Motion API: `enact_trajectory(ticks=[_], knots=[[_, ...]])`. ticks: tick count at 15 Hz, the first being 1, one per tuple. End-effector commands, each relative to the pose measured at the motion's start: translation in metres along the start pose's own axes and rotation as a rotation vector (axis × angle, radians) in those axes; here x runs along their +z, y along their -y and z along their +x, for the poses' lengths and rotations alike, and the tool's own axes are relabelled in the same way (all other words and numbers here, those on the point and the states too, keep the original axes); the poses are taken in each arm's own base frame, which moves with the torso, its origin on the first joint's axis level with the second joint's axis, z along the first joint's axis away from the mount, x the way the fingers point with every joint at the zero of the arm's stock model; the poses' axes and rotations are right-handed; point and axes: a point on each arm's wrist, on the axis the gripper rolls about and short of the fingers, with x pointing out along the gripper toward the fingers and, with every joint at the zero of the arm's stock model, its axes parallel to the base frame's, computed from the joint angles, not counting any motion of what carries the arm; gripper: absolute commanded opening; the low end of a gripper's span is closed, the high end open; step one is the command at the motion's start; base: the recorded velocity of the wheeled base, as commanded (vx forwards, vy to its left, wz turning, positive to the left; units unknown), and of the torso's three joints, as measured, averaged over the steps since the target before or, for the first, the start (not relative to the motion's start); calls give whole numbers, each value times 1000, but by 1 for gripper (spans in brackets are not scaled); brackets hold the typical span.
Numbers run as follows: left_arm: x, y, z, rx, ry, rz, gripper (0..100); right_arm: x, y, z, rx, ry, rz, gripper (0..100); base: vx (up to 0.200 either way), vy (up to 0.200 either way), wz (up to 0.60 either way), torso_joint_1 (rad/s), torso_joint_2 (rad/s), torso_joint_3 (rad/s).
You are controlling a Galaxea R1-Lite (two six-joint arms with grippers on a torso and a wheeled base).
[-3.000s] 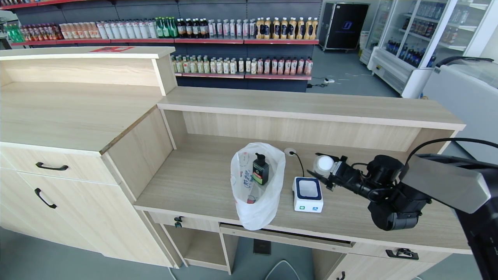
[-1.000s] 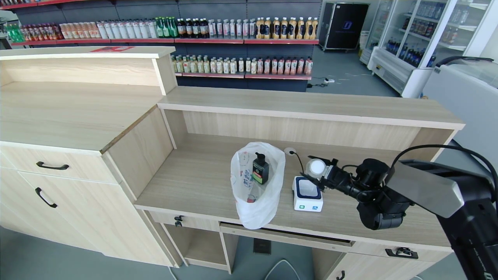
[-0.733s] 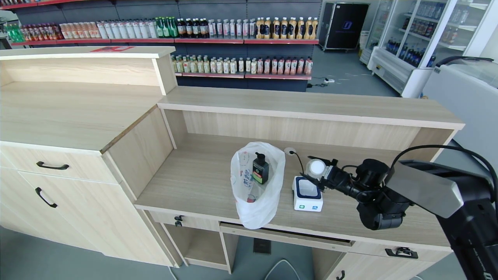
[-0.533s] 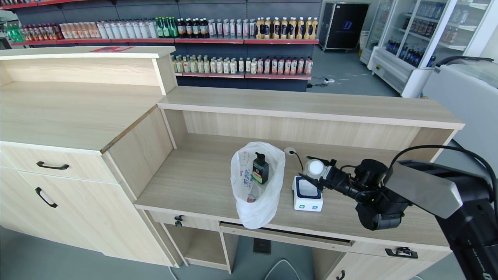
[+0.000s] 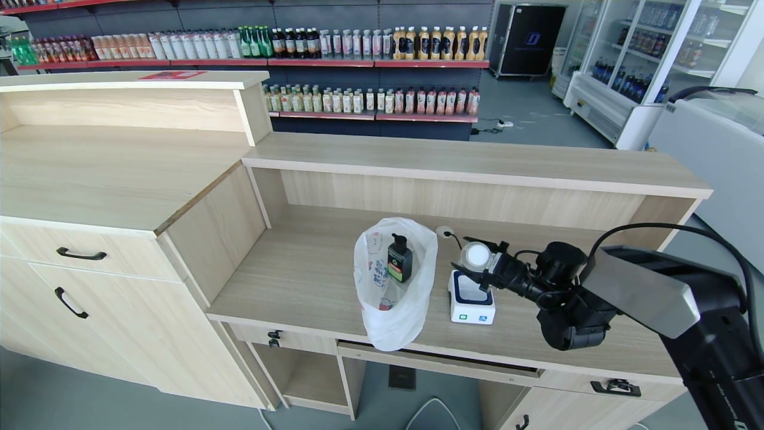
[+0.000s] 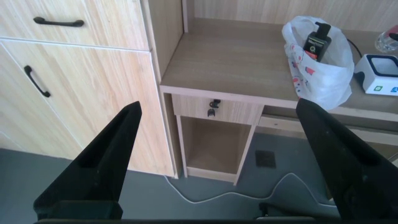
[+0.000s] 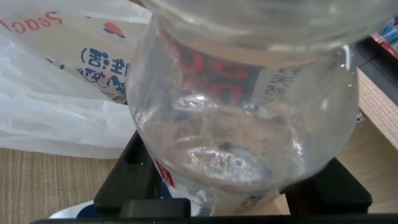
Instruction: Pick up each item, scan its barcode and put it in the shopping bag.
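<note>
The right hand [image 5: 479, 258] is closed on a clear bottle [image 5: 476, 254], one dark finger on each side of it; the right wrist view shows the fingers [image 7: 127, 180] clamped against the bottle's lower body, which carries a red-printed label and holds clear liquid. The bottle is held upright, clear of the tabletop [image 5: 298, 280], its white round end turned up. It hangs above the far edge of the scanner [image 5: 471, 298], not touching it. The right arm reaches in from the robot's right, low over the tabletop, with the wrist roughly level and the hand directed toward the shopping bag [image 5: 394, 298]. The scanner is a small white box with a dark-framed window on top, and it sits flat on the tabletop just to the right of the bag. A black cable [image 5: 457, 248] runs from its far side to a round port in the tabletop. The white plastic bag stands open near the tabletop's front edge, and a dark pump bottle [image 5: 399, 260] stands upright inside it. The left hand [image 6: 217, 104] is open, its two dark fingers spread wide with nothing between them; it is held out in front of the counter, facing a small drawer [image 6: 214, 109] under the tabletop edge.
</note>
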Motion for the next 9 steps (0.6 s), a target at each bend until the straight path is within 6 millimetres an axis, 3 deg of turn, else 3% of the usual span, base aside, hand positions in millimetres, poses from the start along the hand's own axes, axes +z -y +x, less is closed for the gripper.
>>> enact_trajectory(ticks=[1,5,8,9], knots=[[0,0,0,0,1,0,100,-1,-2,0,2,-1,1,0,0,0,0,0,0,0],[0,0,0,0,1,0,100,0,3,2,-13,1,-8,0,0,0,0,0,0,0],[0,0,0,0,1,0,100,16,36,-11,-70,-2,73,0,0,0,0,0,0,0],[0,0,0,0,1,0,100,30,53,-21,-136,-39,148,0,0,0,0,0,0,0]])
